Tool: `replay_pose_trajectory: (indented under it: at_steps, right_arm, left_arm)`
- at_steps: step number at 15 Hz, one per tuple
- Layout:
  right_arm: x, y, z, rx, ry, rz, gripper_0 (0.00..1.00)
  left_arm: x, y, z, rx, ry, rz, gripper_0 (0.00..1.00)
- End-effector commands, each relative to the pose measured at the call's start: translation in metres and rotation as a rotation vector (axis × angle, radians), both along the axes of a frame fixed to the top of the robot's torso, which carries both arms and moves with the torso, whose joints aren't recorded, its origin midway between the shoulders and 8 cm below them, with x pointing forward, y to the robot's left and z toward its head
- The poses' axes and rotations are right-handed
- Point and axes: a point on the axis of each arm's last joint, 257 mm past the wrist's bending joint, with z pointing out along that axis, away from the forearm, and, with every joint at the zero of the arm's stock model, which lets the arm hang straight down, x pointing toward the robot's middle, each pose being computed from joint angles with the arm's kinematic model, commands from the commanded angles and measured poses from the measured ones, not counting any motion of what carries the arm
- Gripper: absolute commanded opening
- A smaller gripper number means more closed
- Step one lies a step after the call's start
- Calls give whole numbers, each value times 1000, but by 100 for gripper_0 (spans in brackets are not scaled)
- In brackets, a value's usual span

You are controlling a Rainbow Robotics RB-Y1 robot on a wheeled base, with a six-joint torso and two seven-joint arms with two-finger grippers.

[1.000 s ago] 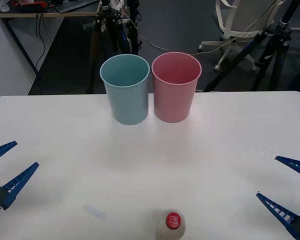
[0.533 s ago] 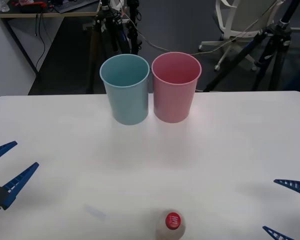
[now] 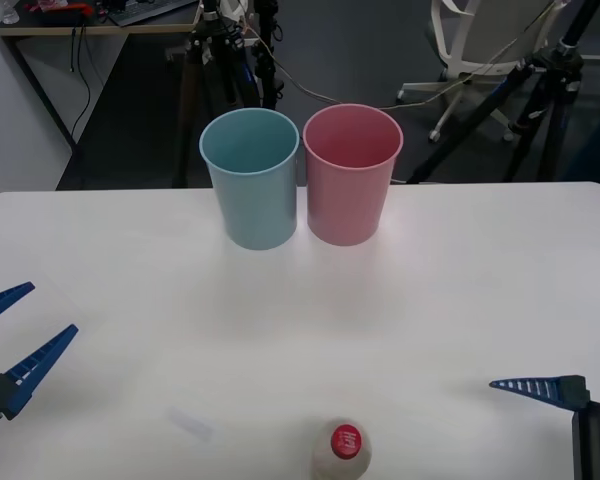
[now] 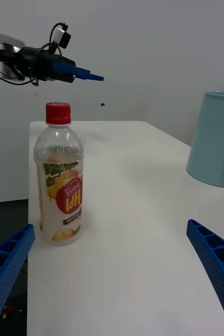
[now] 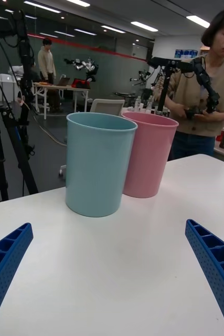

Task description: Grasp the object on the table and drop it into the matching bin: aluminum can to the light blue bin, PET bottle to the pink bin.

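Observation:
The PET bottle (image 3: pixel 344 452) stands upright at the table's (image 3: pixel 460 290) front edge, seen from above by its red cap. In the right wrist view the clear bottle (image 4: pixel 60 178) shows its printed label. My right gripper (image 3: pixel 510 388) hovers low at the front right, held level, pointing at the bottle from some way off. It is open (image 4: pixel 110 229) with nothing between its fingers. My left gripper (image 3: pixel 20 335) waits open at the left edge. The light blue bin (image 3: pixel 252 180) and the pink bin (image 3: pixel 350 175) stand side by side at the back.
The left wrist view faces both bins, light blue bin (image 5: pixel 98 163) nearer and pink bin (image 5: pixel 151 155) behind it. Bare white tabletop lies between bottle and bins. Tripods and an office chair (image 3: pixel 470 40) stand beyond the far edge.
My right gripper has swung in from the right edge toward the bottle and turned, so only one finger now shows in the front view. The left arm, bottle and bins have not moved.

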Motion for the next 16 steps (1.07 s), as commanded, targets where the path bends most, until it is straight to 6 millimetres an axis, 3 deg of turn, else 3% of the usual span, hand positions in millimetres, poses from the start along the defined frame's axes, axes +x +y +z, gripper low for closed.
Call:
replay_pose_trajectory:
  at_steps: [1, 8, 16]
  right_arm:
    - [3, 19, -12, 9, -14, 68, 100]
    - [7, 57, -39, 10, 42, 155, 100]
    - [14, 106, -52, -15, 41, 159, 100]
  left_arm:
    - [0, 0, 0, 0, 0, 0, 100]
    - [0, 0, 0, 0, 0, 0, 100]
    - [0, 0, 0, 0, 0, 0, 100]
